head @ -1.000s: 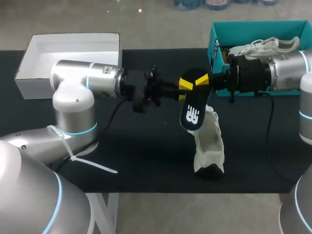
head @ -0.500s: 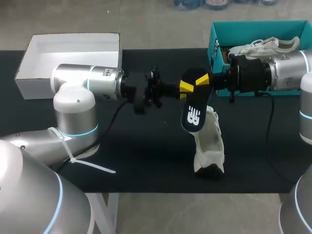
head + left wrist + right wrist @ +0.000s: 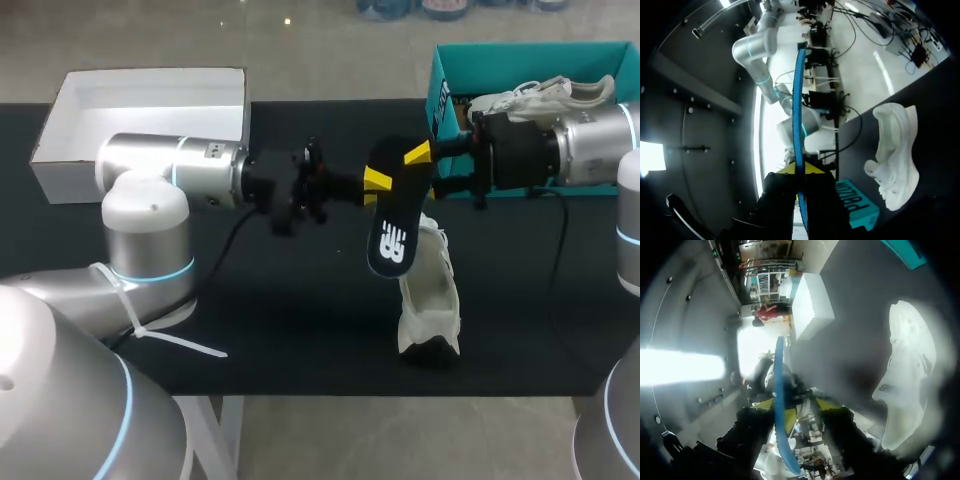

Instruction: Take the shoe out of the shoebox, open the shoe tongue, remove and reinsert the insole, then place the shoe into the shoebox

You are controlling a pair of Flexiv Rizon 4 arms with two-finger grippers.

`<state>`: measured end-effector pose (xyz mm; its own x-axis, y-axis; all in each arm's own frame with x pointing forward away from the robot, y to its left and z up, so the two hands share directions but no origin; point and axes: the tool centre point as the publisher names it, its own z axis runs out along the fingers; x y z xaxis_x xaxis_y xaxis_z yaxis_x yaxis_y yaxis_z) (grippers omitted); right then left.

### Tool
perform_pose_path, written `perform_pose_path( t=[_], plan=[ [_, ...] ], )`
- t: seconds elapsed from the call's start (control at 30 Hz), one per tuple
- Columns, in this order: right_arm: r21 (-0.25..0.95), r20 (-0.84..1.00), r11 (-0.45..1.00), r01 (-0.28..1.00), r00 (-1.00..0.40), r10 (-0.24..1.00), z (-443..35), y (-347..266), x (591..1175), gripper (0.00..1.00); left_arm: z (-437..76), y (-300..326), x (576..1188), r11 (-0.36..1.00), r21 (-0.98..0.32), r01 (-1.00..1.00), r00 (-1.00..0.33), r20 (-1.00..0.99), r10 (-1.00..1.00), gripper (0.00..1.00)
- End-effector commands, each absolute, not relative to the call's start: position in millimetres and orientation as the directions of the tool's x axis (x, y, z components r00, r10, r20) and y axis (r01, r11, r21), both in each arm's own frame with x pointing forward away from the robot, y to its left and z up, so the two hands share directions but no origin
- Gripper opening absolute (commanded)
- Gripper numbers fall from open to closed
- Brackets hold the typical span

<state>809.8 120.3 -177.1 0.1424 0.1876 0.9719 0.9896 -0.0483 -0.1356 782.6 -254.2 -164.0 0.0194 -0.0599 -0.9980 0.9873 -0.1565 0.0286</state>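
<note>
Insole (image 3: 392,225) (judged light, floppy) is best held by its flat faces. My left claw (image 3: 375,181) pinches one end; my right claw (image 3: 417,156) is spread around it.

Insole (image 3: 392,225) sits between left pincer (image 3: 372,182) and right pincer (image 3: 417,157), above the shoe (image 3: 430,300), shoebox (image 3: 441,100) behind.

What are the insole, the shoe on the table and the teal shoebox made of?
Insole: probably foam, matte black face, blue edge; thin as a sheet.
Shoe: white textile, likely mesh, matte; looks soft.
Shoebox: cardboard, matte teal, thin straight walls.
</note>
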Motion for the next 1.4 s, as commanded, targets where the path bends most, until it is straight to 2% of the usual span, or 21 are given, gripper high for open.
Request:
perform_pose_path(
  t=[0.03, 0.23, 0.4, 0.47, 0.67, 0.7, 0.73, 1.27, 1.4],
  plan=[
    [-0.116, 0.96, -0.108, 0.987, 0.139, 0.242, -173, 94, 799, 1.0, -165, -247, 778, -0.146, 0.025, 0.989, 0.016, -0.998, -0.064, 0.0],
    [-0.079, 0.943, -0.126, 0.989, 0.115, 0.312, -172, 60, 794, 1.0, -167, -244, 775, -0.144, 0.015, 0.99, 0.005, -0.998, -0.069, 0.0],
    [0.015, 0.921, -0.068, 0.998, 0.013, 0.389, -169, 42, 791, 1.0, -167, -243, 773, -0.142, 0.009, 0.99, -0.002, -0.997, -0.078, 0.0],
    [0.047, 0.913, -0.032, 0.998, -0.03, 0.407, -166, 35, 791, 1.0, -168, -244, 772, -0.142, 0.007, 0.99, -0.004, -0.997, -0.076, 0.0],
    [0.174, 0.798, 0.191, 0.966, -0.252, 0.547, -149, 13, 782, 1.0, -170, -246, 769, -0.143, -0.004, 0.99, -0.013, -0.998, -0.067, 0.0],
    [0.186, 0.755, 0.106, 0.977, -0.211, 0.621, -146, 9, 783, 1.0, -171, -246, 769, -0.142, -0.005, 0.99, -0.014, -0.998, -0.066, 0.0],
    [0.176, 0.759, 0.093, 0.98, -0.196, 0.621, -141, 5, 785, 1.0, -172, -246, 769, -0.141, -0.007, 0.99, -0.016, -0.998, -0.063, 0.0],
    [0.176, 0.759, 0.093, 0.98, -0.196, 0.621, -141, 5, 785, 1.0, -163, -255, 758, -0.101, -0.046, 0.994, -0.05, -0.998, -0.037, 0.0],
    [0.197, 0.703, 0.124, 0.972, -0.229, 0.674, -144, -2, 758, 1.0, -162, -253, 757, -0.097, -0.049, 0.994, -0.052, -0.998, -0.032, 0.0]
  ],
)
